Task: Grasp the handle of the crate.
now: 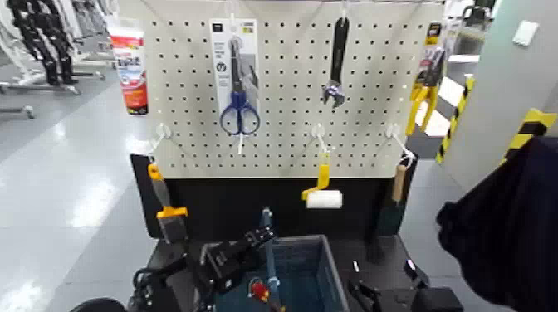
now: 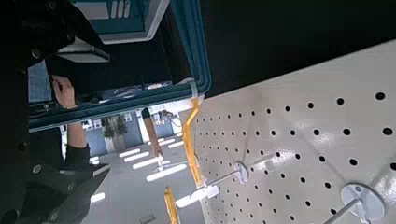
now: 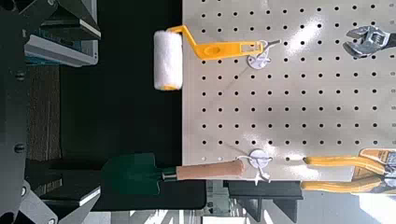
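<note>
The left tool (image 1: 249,249) sits at the crate's (image 1: 332,267) near-left corner, just beside the handle (image 1: 268,249), which stands upright across the crate's middle; its fingers are apart, though whether they are moving I cannot tell. The right tool (image 1: 365,296) waits low at the crate's right side, and its fingers are wide open. The main risk, as I judge it, is a miss: the handle is thin, so a slightly offset approach could shut beside it or push it over instead of catching it. A tilted handle would swing down toward the rim and be harder to pinch. A red item (image 1: 261,290) lies inside the crate close to the handle's foot, and a low reach could snag it. Reaching too far could also bump the tools hanging just above, the brush (image 1: 166,212) on the left and the roller (image 1: 324,197) near the middle, knocking them off their hooks. A dark cloth-like shape (image 1: 506,224) at the right edge could get in the right arm's way.
</note>
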{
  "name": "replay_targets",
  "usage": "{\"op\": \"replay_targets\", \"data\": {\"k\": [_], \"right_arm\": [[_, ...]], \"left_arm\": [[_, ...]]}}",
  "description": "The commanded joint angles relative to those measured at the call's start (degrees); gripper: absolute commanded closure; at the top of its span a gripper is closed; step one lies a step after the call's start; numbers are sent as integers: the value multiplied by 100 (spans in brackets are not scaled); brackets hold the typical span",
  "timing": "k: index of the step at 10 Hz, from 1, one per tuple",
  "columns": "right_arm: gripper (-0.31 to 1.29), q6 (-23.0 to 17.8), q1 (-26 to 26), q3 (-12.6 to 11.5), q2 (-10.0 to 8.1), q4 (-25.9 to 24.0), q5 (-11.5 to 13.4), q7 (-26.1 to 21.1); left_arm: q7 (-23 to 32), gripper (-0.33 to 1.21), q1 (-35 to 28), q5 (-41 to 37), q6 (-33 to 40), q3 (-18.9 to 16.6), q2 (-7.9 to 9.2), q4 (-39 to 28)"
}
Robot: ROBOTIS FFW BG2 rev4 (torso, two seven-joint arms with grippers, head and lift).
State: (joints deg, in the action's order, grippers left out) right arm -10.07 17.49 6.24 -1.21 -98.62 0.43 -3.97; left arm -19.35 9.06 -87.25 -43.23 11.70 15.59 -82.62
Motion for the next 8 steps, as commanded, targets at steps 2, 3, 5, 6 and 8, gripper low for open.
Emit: {"op": "replay_targets", "data": {"k": [2, 3, 5, 6, 8], "right_arm": [[14, -13, 0, -9, 6, 10, -8, 2], [14, -13, 0, 0, 6, 10, -17, 2], [14, -13, 0, 0, -3, 10, -17, 2], [14, -22, 0, 0, -3, 27, -26, 2], [14, -22, 0, 0, 6, 27, -26, 2]], "left_arm": [[-60, 114, -62, -381, 26, 86, -30, 96], [-60, 118, -71, -407, 26, 95, -30, 96], [-69, 118, -97, -442, 61, 104, -39, 105], [-87, 118, -97, -451, 78, 113, -39, 105], [-104, 118, -106, -513, 122, 157, -56, 96]]}}
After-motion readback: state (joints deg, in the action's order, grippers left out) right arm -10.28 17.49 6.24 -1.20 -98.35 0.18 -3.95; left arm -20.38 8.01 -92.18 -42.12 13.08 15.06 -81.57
